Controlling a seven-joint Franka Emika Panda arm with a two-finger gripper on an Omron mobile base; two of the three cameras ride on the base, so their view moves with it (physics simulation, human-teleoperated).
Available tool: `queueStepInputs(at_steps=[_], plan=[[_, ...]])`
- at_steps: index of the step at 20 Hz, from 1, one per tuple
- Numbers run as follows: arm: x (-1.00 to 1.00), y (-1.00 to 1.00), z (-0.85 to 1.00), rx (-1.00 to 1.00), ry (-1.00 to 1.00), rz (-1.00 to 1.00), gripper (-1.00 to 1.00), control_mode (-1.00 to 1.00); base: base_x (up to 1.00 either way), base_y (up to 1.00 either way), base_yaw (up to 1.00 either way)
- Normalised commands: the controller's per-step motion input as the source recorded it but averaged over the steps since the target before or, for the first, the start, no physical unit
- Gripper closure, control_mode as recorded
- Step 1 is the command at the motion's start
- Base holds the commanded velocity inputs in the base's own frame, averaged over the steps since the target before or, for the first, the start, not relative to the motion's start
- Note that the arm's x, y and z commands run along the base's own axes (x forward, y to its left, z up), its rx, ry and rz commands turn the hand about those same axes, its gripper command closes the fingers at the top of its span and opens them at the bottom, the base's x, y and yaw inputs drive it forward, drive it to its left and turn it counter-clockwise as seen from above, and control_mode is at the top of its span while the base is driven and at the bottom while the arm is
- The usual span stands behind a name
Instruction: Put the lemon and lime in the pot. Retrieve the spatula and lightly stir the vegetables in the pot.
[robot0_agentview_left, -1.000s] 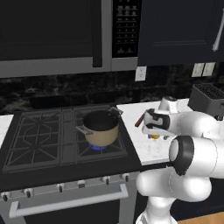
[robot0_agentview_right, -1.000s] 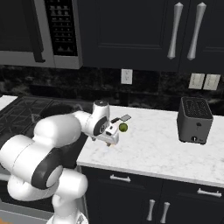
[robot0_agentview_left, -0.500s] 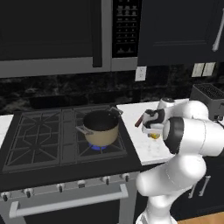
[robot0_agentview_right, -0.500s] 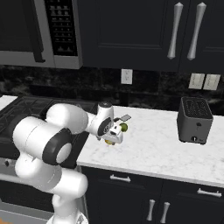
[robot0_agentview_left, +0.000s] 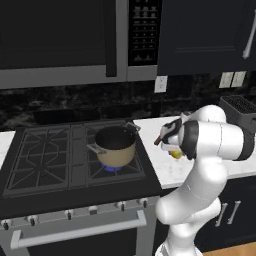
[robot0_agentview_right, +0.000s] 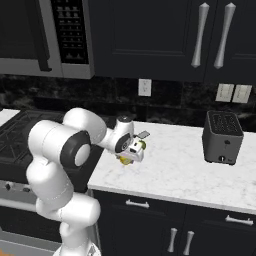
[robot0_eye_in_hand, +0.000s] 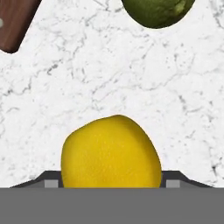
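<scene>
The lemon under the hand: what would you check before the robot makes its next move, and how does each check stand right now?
1. Lemon centred under the hand: ok.
2. Hand closed on the lemon: cannot tell; the finger tips are at its sides, but may not be pressing on it.
3. Lime apart from the lemon: ok, bare marble counter between them.
4. Brown spatula end out of the way: ok, off to one side.
5. Pot on the stove, open and ready: ok.

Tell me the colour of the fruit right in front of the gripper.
Bright yellow: it is the lemon, on the white marbled counter. The hand view shows it best.
</scene>
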Motion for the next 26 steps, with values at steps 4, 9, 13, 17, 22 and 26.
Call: queueStepInputs(at_steps=[4, 9, 13, 17, 22, 26], plan=[[0.07, -0.03, -0.07, 0.0, -0.01, 0.0, 1.0, -1.0, 0.0, 0.0, 0.0], [-0.6, 0.56, 0.91, 0.0, -0.1, 0.03, 1.0, -1.0, 0.0, 0.0, 0.0], [-0.36, 0.96, 1.0, 0.0, -0.06, 0.18, 1.0, -1.0, 0.0, 0.0, 0.0], [-0.05, 1.0, 1.0, 0.0, -0.06, 0.24, 1.0, -1.0, 0.0, 0.0, 0.0], [0.03, 1.0, 0.82, 0.0, -0.02, 0.22, 1.0, -1.0, 0.0, 0.0, 0.0], [0.3, 0.98, 0.07, -0.02, -0.06, 0.11, 1.0, -1.0, 0.0, 0.0, 0.0]])
